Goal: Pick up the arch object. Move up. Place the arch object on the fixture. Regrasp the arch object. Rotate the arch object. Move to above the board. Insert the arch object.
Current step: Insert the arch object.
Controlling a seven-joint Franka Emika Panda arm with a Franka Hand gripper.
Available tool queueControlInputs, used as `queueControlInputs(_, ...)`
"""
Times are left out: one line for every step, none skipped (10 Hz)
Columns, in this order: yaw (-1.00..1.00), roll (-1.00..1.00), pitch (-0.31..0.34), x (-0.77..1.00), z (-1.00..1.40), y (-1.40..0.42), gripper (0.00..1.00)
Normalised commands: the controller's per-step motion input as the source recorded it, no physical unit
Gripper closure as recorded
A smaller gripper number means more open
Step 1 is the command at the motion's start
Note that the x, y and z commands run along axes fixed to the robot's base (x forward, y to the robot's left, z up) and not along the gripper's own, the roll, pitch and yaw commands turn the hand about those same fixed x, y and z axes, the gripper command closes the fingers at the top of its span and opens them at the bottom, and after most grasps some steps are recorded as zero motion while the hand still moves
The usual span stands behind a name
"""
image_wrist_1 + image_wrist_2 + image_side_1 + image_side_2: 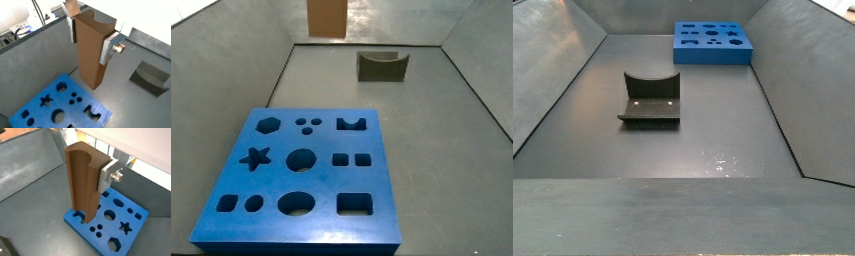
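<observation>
The claw (93, 31) is held above the floor (714, 120), with the arch object (91, 50) clamped upright between its fingers (109, 47), its lower end hanging clear over the floor. The board (299, 175) is laid flat on the floor. The fixture (652, 100) is set well apart from the board, nearer the opposite wall.

Orange-brown arch object (85, 180) between silver gripper (90, 31) plates. Bright blue board (299, 175) with dark cutouts. Dark grey-olive fixture (652, 98) on grey floor (714, 135).

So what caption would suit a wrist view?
Claw holds the arch block upright above the blue board.
</observation>
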Motion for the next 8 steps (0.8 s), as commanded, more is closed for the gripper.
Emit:
queueControlInputs(0.02, 0.17, 0.0, 0.44, -0.33, -0.34, 1.0)
queueControlInputs(0.06, 0.19, 0.0, 0.55, -0.21, -0.33, 1.0)
queueControlInputs(0.0, 0.2, 0.0, 0.51, -0.15, -0.28, 1.0)
queueControlInputs(0.0, 0.18, 0.0, 0.65, -0.14, -0.19, 1.0)
queueControlInputs(0.03, 0.17, 0.0, 0.65, -0.23, -0.11, 1.0)
queueControlInputs(0.06, 0.18, 0.0, 0.44, -0.33, -0.05, 1.0)
queueControlInputs(0.07, 0.17, 0.0, 0.24, -0.33, 0.0, 1.0)
queueControlInputs(0.05, 0.16, 0.0, 0.18, -0.36, 0.0, 1.0)
